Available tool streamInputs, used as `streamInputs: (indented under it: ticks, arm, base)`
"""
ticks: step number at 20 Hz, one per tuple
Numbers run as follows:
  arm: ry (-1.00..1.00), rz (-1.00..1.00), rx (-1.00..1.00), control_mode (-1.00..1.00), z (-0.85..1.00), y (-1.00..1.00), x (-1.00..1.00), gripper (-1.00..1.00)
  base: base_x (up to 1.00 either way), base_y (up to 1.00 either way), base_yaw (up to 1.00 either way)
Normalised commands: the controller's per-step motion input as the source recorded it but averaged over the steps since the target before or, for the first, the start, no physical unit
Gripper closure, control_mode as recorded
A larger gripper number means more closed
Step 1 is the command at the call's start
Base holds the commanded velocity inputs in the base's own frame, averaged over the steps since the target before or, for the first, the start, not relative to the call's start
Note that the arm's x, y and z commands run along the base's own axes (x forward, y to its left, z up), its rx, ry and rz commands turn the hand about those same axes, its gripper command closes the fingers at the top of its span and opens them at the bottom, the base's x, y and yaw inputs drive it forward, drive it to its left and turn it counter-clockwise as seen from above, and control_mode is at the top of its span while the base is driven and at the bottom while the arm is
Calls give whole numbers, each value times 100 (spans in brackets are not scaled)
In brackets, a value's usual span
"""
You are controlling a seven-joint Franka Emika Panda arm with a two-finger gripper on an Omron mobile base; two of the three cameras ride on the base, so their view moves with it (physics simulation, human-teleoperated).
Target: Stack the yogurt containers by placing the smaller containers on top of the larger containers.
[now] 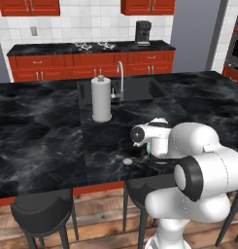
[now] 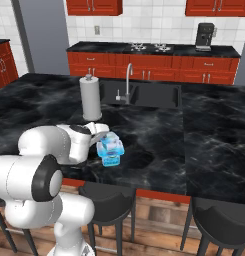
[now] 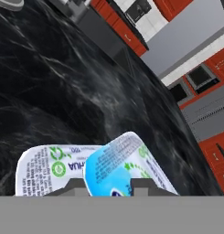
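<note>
Tool (image 3: 102, 188) is pinched shut on the small yogurt cup (image 3: 125, 167), held directly at its tips. The larger yogurt tub (image 3: 49, 170) sits just beneath and beside the cup, on the black marble surface (image 2: 204, 150). Judgement: placing step in hand; next the cup must be centred level on the tub's lid, then released. A grey disc (image 1: 127, 161) lies near. Farther off stand a paper-towel roll (image 1: 101, 99), sink (image 2: 144, 94) and red cabinets (image 2: 154, 72).
</note>
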Motion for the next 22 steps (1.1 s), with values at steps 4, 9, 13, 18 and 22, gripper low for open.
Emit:
streamInputs:
  ticks: [4, 9, 13, 18, 22]
  arm:
    - [0, 0, 0, -100, 0, 0, 0, -100]
    - [0, 0, 1, -100, 10, 0, -1, -100]
    - [-2, 0, 1, -100, 30, 0, -5, -100]
    - [1, 0, 0, -100, 45, 4, -3, -100]
    - [9, 0, 0, -100, 57, 8, -5, -100]
  base:
    - [0, 0, 0]
    - [0, 0, 0]
    - [0, 0, 0]
    - [0, 0, 0]
    - [0, 0, 0]
